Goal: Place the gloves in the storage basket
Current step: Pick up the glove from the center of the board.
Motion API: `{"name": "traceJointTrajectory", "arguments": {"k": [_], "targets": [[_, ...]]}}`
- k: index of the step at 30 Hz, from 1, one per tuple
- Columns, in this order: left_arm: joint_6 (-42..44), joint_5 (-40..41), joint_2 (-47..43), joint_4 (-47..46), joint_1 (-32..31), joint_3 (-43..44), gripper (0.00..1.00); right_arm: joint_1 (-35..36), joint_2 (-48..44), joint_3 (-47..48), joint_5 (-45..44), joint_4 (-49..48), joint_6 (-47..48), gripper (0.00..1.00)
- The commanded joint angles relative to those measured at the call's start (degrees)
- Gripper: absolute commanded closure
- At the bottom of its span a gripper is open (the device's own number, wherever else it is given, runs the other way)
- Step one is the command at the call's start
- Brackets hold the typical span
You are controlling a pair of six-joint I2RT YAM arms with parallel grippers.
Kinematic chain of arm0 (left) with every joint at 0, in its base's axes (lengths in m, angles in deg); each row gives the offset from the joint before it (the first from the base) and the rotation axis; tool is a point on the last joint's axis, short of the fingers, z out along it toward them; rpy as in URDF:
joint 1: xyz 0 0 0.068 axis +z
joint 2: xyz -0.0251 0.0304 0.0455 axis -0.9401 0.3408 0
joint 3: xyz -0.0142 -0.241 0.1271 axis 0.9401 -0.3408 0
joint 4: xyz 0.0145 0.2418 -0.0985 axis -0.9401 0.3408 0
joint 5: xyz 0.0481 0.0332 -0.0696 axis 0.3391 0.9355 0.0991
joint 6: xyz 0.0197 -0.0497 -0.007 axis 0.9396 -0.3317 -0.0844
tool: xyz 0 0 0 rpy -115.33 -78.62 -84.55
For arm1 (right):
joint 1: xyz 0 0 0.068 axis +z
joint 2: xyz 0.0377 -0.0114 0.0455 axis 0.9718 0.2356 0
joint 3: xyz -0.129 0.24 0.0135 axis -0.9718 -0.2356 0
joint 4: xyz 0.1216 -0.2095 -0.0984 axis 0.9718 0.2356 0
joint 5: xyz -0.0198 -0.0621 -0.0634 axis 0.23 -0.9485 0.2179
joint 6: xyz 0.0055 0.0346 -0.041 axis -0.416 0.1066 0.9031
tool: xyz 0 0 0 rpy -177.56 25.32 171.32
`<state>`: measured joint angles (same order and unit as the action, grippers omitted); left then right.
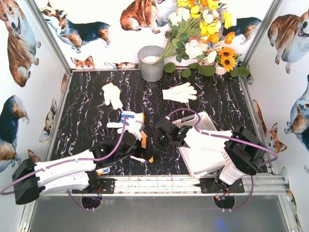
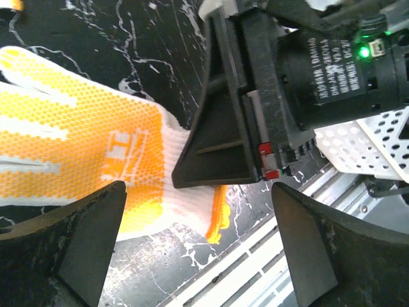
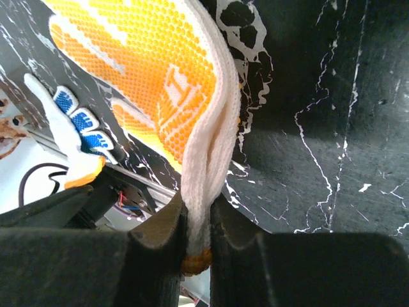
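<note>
Our right pincer (image 3: 198, 220) is clamped tight on the yellow-palmed glove (image 3: 160, 77) by its cuff edge only; it could slip out before reaching the basket (image 1: 203, 120) behind the pincer.

The left arm (image 1: 72, 174) lies low over the bench (image 1: 87, 111), stretched from its base at the near left corner toward the middle. The left hand (image 1: 140, 150) is spread wide, its two dark fingers (image 2: 83, 236) well apart and gripping nothing. The right arm (image 1: 212, 140) reaches leftward from its base at the near right, elbow folded back. The right hand (image 1: 157, 140) meets the left hand at the middle, just ahead of its parted fingers. Its jaws are pressed together, pinching the cuff of a glove (image 3: 160, 64).
</note>
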<state>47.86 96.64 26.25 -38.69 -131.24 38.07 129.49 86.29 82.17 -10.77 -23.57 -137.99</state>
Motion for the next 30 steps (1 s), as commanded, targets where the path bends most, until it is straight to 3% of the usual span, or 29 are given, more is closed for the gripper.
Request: {"name": "traceJointTrajectory", "arguments": {"k": [1,6,17,23,30], "targets": [[-0.2,1.9,-2.7,3.4,2.8,1.0,0.08,-1.8,-3.5,3.4,0.2,1.4,2.0,1.00],[-2.3,0.0,-2.3,4.6,8.2,1.8,0.05,-4.1,-4.5,5.6,1.9,4.9,4.8,1.00],[-4.3,-4.2,5.6,-3.5,17.5,4.4,0.04,-10.7,-7.0,8.7,3.6,7.4,5.5,1.00],[-2.3,-6.0,10.8,-9.1,18.8,7.3,0.04,-15.4,-7.5,10.2,4.9,7.3,4.4,1.00],[3.3,-5.1,14.4,-6.4,18.9,12.2,0.03,-22.3,-6.6,14.9,4.9,10.2,4.6,1.00]]}}
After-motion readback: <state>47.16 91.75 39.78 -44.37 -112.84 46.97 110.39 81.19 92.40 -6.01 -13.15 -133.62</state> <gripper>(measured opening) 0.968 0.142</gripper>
